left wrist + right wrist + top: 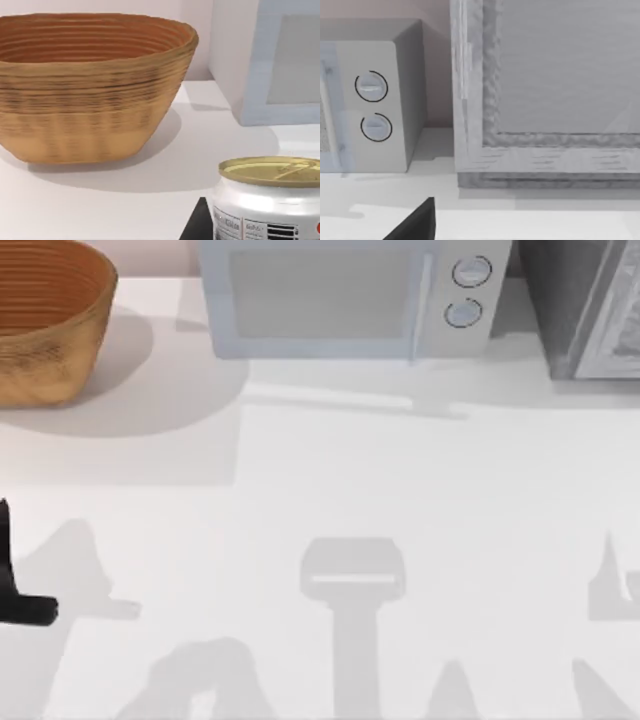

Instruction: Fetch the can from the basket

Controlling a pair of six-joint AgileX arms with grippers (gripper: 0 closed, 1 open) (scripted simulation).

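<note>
A pale grey microwave (350, 298) stands at the far edge of the white table (400, 490), near the middle, its door facing forward. Two round dials (470, 272) sit one above the other on its right-hand panel. Just right of it stands a grey framed appliance (590, 310), apart from the microwave.

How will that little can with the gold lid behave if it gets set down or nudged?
The can looks rigid, with a glossy silvery wall, so probably slippery. Its round body would likely roll if tipped sideways. Its flat gold end suggests it would stand steadily upright if set down from the left gripper.
</note>
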